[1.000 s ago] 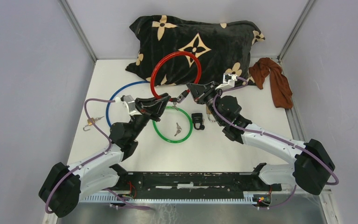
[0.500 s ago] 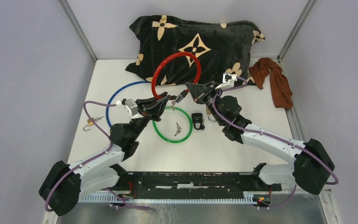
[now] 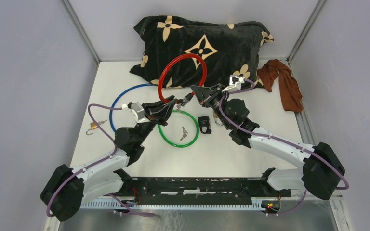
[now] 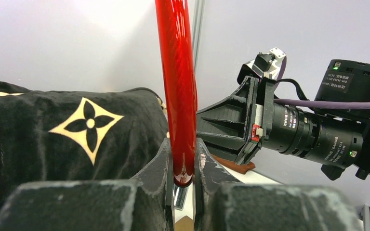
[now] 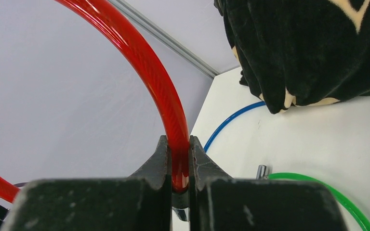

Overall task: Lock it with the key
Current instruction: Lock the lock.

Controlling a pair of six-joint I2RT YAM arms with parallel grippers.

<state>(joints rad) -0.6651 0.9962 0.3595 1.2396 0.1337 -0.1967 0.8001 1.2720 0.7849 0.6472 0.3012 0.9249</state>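
Observation:
A red cable lock (image 3: 182, 57) stands as an arch above the table, each end held by one arm. My left gripper (image 3: 172, 101) is shut on one end of the red cable (image 4: 179, 86); its metal tip shows below the fingers. My right gripper (image 3: 192, 95) is shut on the other end (image 5: 173, 130), which meets a black lock body between the jaws. The two grippers nearly touch. A small bunch of keys (image 3: 183, 133) lies inside the green cable ring (image 3: 178, 140). A black lock piece (image 3: 204, 124) lies just right of it.
A blue cable (image 3: 125, 94) lies at the left with a brass padlock (image 3: 94, 126) beside it. A black flowered cushion (image 3: 207, 45) fills the back. A brown cloth (image 3: 283, 83) lies at the back right.
My left gripper has barely moved and still holds its cable end. The right arm has barely moved.

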